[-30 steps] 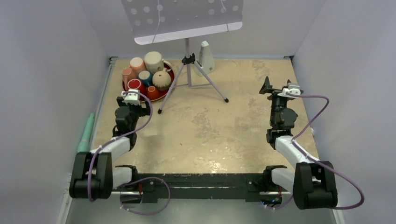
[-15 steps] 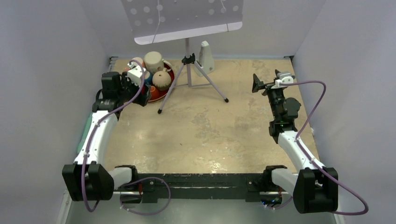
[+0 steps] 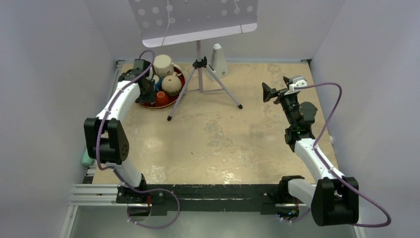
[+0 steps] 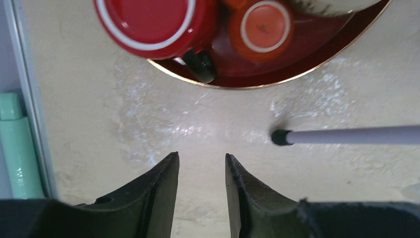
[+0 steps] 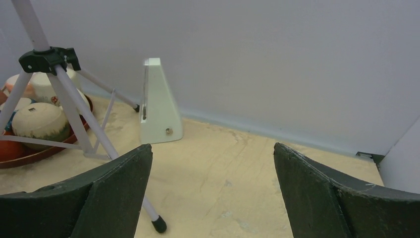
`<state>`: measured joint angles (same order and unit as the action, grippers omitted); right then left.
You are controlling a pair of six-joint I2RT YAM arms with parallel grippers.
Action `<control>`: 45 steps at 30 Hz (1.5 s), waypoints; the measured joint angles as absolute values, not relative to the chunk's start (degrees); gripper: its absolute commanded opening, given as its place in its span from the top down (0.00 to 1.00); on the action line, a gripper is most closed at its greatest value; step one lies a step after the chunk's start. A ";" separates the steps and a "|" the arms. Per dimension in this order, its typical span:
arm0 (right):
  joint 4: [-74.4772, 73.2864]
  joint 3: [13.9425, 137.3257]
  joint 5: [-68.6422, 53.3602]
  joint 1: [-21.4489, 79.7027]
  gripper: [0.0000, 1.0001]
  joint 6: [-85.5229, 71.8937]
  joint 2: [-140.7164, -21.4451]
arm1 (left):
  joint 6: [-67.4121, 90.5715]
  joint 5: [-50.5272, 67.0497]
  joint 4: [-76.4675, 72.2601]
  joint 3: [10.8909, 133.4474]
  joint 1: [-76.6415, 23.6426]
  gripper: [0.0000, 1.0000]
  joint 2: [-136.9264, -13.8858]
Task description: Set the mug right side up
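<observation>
So the red mug (image 4: 153,25) is sitting upside down on the red tray (image 4: 277,82), way up in the upper left of the left wrist view. Its base, with a white ring, faces up, and its dark handle points down the frame. Right next to it on the right there's a smaller orange cup (image 4: 265,27), also base up.

The left gripper (image 4: 200,158) is at the bottom middle of that view, pointing down at bare table (image 3: 223,139) just short of the tray's edge. The jaws are parted by a narrow gap with nothing in it, and they aren't touching the mug. A tripod leg (image 4: 346,135) comes in from the right edge, and a pale green thing (image 4: 17,153) lies along the left edge.

From the top camera the tray is in the upper left with the left arm stretched over it. There's a cream mug (image 3: 162,64) and a roundish beige piece (image 3: 172,85) on it too. The music stand (image 3: 198,20) is at the top middle.

The right gripper (image 5: 212,148) is off at the right of the top view, well apart from the tray. Its jaws are spread wide and hold nothing, and it faces a white metronome (image 5: 159,104) by the back wall.
</observation>
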<state>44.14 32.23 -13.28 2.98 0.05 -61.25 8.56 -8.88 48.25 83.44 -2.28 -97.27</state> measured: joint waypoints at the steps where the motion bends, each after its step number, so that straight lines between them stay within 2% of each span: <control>1: 44.14 32.23 -13.28 2.98 0.05 -0.51 -61.30 | 10.52 -10.90 47.97 83.88 -4.05 0.54 -98.02; 4: 44.14 32.23 -13.21 2.98 0.06 -1.96 -61.30 | 15.25 -15.42 47.59 87.09 -6.87 0.54 -102.19; 12: 44.05 31.35 -12.03 3.38 0.09 -6.55 -57.45 | 25.56 -23.94 48.21 93.32 -5.21 0.55 -113.32; 20: 42.44 31.18 -10.87 3.75 0.08 -7.90 -53.45 | 29.67 -24.45 52.73 103.13 -3.68 0.58 -121.01; 27: 40.73 30.33 -9.52 3.79 0.08 -7.97 -50.74 | 30.96 -23.18 54.43 104.31 -2.24 0.62 -121.84; 33: 39.86 29.65 -8.47 3.84 0.08 -7.92 -48.60 | 31.09 -22.33 55.61 104.64 -2.02 0.76 -123.00; 37: 39.16 29.54 -7.99 3.84 0.08 -7.84 -46.76 | 31.70 -21.69 56.64 105.91 -1.76 1.00 -123.63; 45: 37.01 29.54 -7.03 3.86 0.08 -7.51 -43.83 | 32.21 -20.60 56.01 104.86 -1.06 1.00 -122.93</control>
